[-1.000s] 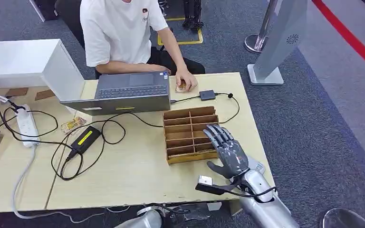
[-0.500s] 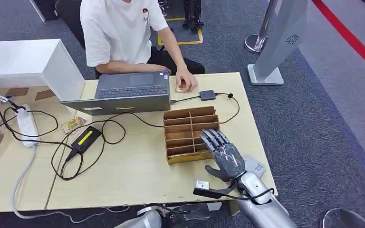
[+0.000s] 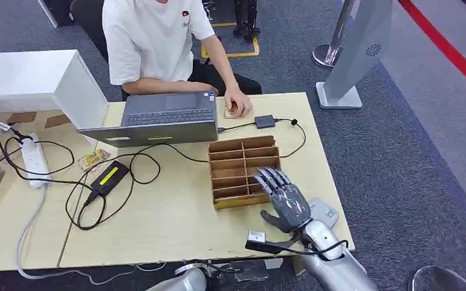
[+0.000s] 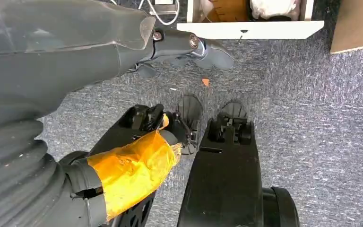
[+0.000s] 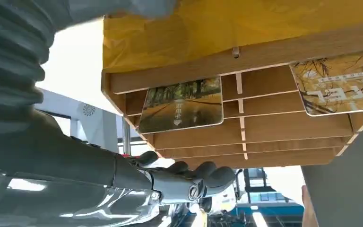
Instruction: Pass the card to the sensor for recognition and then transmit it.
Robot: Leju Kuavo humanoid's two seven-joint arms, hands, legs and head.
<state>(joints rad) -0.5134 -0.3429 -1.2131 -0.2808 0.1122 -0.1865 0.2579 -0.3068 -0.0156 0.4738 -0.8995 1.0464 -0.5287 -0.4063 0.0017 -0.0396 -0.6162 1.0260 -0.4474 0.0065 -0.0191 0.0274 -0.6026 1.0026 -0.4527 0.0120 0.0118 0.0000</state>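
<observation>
head: high, looking forward and down on the table [image 3: 176, 224] | right wrist: close under the wooden organizer [image 5: 246, 132], shared with head [image 3: 243, 171] | left wrist: down at carpet [image 4: 321, 118]

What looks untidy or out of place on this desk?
Black cables sprawl in loose loops across the desk, and a small packet lies askew among them. The wooden card rack sits square.

Upside-down letters, apparently "OTEL", on the yellow-tree card [image 5: 341, 84] in the rack [image 5: 264, 130]. Small white characters, too small to read, on the road card [image 5: 182, 105]. Yellow label on adapter [image 3: 107, 177] illegible.
</observation>
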